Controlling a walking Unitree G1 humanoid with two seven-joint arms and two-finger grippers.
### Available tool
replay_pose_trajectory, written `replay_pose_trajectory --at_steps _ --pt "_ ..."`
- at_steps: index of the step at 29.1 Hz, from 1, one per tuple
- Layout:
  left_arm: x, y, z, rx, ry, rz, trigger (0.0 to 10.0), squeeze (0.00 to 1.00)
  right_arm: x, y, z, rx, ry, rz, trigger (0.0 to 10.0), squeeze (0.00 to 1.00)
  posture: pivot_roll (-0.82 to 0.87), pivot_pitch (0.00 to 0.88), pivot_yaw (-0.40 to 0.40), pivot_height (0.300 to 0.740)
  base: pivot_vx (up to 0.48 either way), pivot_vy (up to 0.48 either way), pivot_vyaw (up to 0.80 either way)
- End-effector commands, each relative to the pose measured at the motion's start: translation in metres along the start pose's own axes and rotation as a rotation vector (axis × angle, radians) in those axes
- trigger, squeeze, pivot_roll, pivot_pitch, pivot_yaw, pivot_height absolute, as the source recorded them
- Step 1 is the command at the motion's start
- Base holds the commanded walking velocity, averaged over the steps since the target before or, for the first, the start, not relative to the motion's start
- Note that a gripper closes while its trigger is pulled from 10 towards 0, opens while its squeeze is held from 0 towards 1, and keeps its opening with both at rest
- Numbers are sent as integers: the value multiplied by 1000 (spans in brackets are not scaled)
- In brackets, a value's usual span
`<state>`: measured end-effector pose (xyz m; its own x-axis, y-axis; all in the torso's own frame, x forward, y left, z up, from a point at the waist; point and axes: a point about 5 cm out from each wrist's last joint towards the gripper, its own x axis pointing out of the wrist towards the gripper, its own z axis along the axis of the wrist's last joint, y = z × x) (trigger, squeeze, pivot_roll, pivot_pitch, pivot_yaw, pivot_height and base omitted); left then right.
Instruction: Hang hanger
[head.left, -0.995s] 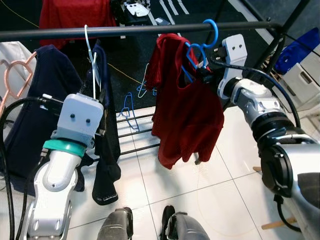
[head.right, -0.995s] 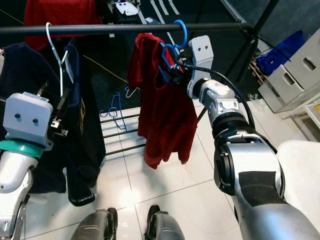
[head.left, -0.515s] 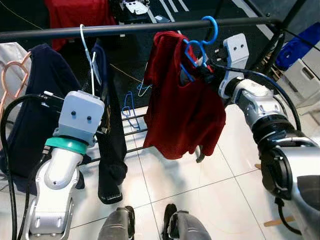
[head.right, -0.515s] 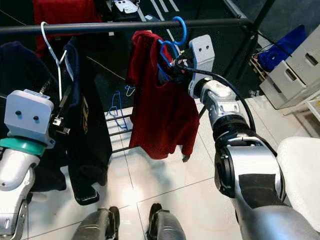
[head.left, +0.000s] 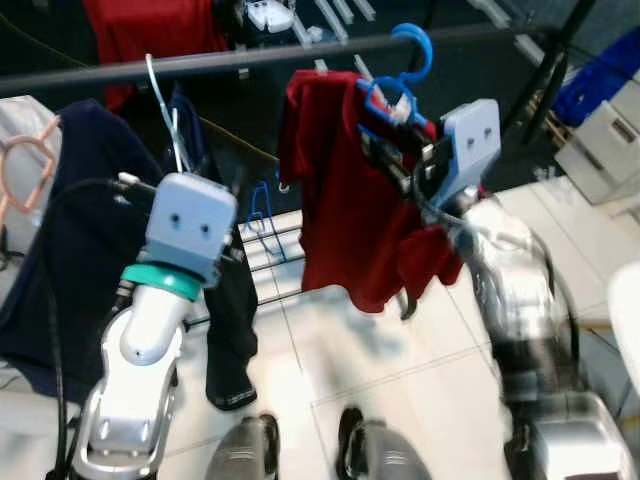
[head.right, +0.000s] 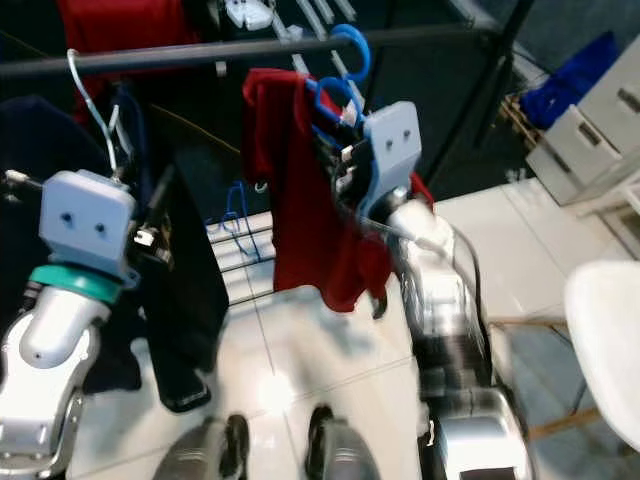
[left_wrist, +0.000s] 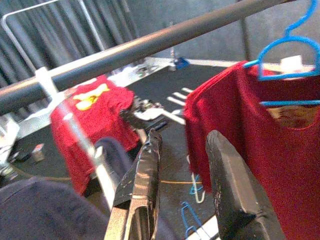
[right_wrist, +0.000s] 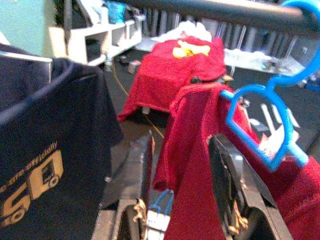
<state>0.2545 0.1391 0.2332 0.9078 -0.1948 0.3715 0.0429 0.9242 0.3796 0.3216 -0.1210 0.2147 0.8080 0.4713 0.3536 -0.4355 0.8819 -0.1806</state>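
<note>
A blue hanger (head.left: 429, 48) carrying a red shirt (head.left: 345, 205) has its hook over the dark rail (head.left: 230, 62). My right gripper (head.left: 385, 160) is just below the hanger's neck, against the shirt. In the right wrist view its fingers (right_wrist: 132, 185) stand apart, open, with the red cloth behind them and the blue hanger (right_wrist: 229, 111) off to one side. My left gripper (left_wrist: 185, 136) is open and holds nothing. It is raised beside a white hanger (head.left: 165, 110) that carries a navy shirt (head.left: 230, 300).
Another navy garment (head.left: 60, 230) and a pink hanger (head.left: 25, 165) hang at the rail's left end. Spare blue hangers (head.left: 262, 205) sit on the low rack bars. White drawers (head.left: 600, 140) and a white seat (head.right: 610, 330) stand on the right, over white floor tiles (head.left: 330, 350).
The whole view has shifted and blurred. My right gripper has drawn back and down from the blue hanger's neck, and the red shirt has swung. The left arm has barely moved.
</note>
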Motion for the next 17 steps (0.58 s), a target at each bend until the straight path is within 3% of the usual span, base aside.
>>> replay_pose_trajectory --at_steps 1,4,7,9,14,17 --pt "-1 -7 -3 -18 5 -34 10000 0 -13 13 -1 -21 -24 -56 10000 0 -15 143 15 740 0 0 0" --pt "-2 -11 -3 -28 1 -43 10000 0 -40 20 -23 -71 -22 -196 10000 0 -37 126 4 740 0 0 0" --pt "-2 -13 -3 -37 4 -47 10000 0 -51 18 -29 -85 -11 -276 10000 0 -41 114 3 740 0 0 0" --pt "-3 -14 -4 -42 7 -48 10000 0 -53 17 -29 -89 -6 -289 10000 0 -41 114 3 740 0 0 0" --pt "-13 -9 -32 -175 174 -13 10000 0 -44 8 -11 -78 -15 -359 10000 0 -62 43 -3 740 0 0 0" --pt "-16 -9 -40 -169 199 -2 10000 0 -41 10 -12 -66 -11 -341 10000 0 -61 40 -5 740 0 0 0"
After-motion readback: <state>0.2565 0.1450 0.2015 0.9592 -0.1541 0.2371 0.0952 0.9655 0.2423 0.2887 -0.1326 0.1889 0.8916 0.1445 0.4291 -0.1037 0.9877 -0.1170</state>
